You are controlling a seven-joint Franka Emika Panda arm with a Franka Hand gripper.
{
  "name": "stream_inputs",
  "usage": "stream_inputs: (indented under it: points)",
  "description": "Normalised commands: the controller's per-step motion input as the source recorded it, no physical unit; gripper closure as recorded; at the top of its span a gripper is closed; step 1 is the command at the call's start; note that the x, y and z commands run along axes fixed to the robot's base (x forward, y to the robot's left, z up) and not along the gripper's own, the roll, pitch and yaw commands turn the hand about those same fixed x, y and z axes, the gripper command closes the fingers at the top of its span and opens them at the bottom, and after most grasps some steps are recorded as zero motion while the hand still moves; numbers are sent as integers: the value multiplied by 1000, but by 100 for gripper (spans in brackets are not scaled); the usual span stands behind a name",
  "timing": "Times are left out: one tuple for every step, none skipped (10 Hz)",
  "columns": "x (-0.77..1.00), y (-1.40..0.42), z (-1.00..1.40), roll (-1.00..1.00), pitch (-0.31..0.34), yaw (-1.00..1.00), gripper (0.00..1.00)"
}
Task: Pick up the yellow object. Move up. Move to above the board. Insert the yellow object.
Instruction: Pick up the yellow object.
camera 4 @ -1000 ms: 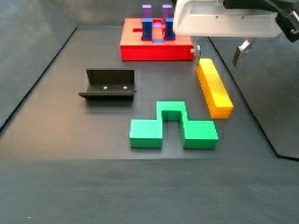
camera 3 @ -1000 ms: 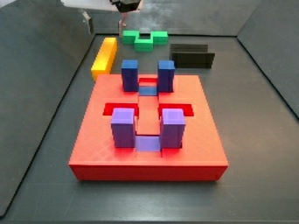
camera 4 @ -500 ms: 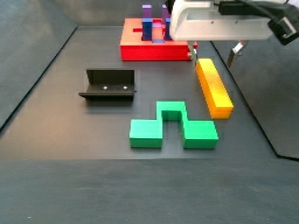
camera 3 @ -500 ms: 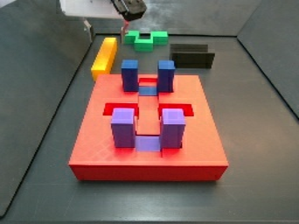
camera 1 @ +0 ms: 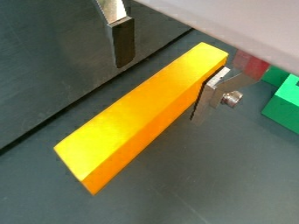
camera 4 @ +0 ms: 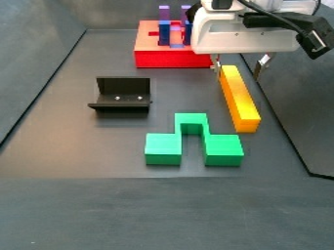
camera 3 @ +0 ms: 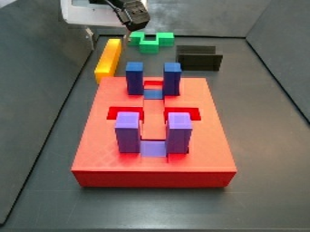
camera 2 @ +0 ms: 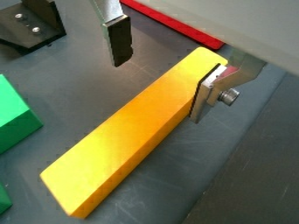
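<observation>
The yellow object [camera 1: 146, 114] is a long bar, yellow on top with orange sides, lying flat on the dark floor; it also shows in the other wrist view [camera 2: 140, 131] and in both side views [camera 3: 109, 56] [camera 4: 239, 98]. My gripper [camera 1: 163, 83] [camera 2: 162, 86] is open and above the bar's middle. One finger [camera 1: 121, 39] stands apart from the bar; the other finger [camera 1: 208, 94] is clear of it too. In the side views the gripper [camera 3: 101, 33] [camera 4: 240, 62] hangs over the bar's middle. The red board [camera 3: 109, 159] [camera 4: 156, 59] carries blue and purple posts.
A green notched block [camera 3: 151, 40] [camera 4: 192, 142] lies beside the bar and shows in both wrist views [camera 1: 284, 101] [camera 2: 12, 105]. The dark fixture [camera 3: 200, 59] [camera 4: 121, 95] [camera 2: 30, 22] stands further off. Grey walls enclose the floor.
My gripper has moved down and sideways over the bar's middle, fingers now on either side of it. The bar, board and blocks have not moved.
</observation>
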Motion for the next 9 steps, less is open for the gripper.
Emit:
stream_inputs:
  points:
    - [0, 166, -77, 39, 0, 0, 0]
    - [0, 86, -137, 34, 0, 0, 0]
    - [0, 77, -154, 37, -3, 0, 0]
    - [0, 103, -123, 34, 0, 0, 0]
    - [0, 57, -180, 46, 0, 0, 0]
    - [17, 49, -251, 44, -4, 0, 0]
    - [49, 43, -280, 40, -9, 0, 0]
    - [57, 20, -311, 33, -14, 0, 0]
    - [43, 17, -274, 49, -11, 0, 0]
